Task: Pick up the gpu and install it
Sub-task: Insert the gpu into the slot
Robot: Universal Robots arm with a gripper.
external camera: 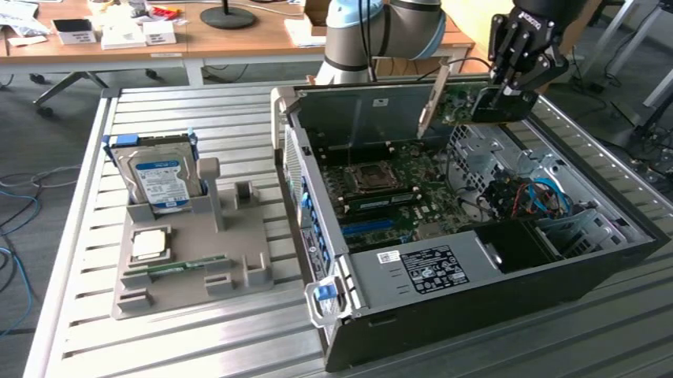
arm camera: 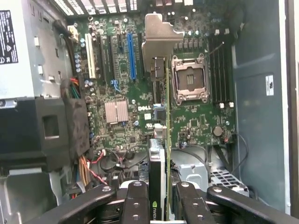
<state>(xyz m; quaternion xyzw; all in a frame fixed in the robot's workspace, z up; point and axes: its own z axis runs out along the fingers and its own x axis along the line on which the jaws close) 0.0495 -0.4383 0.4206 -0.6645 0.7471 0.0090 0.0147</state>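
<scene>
Above the open computer case (external camera: 505, 295) on a slatted metal table (external camera: 210, 339), the arm (external camera: 368, 31) angles downward, its gripper (external camera: 503, 102) pinching the gpu (external camera: 455, 98) upright over the motherboard (external camera: 405, 189).

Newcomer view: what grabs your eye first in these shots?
The black gripper, at the exterior view's upper right, grips a thin green gpu card with a silver bracket above the open black computer case. On the exterior view's left, a silver hard drive with a blue-white label stands on edge in a grey plastic holder.
</scene>
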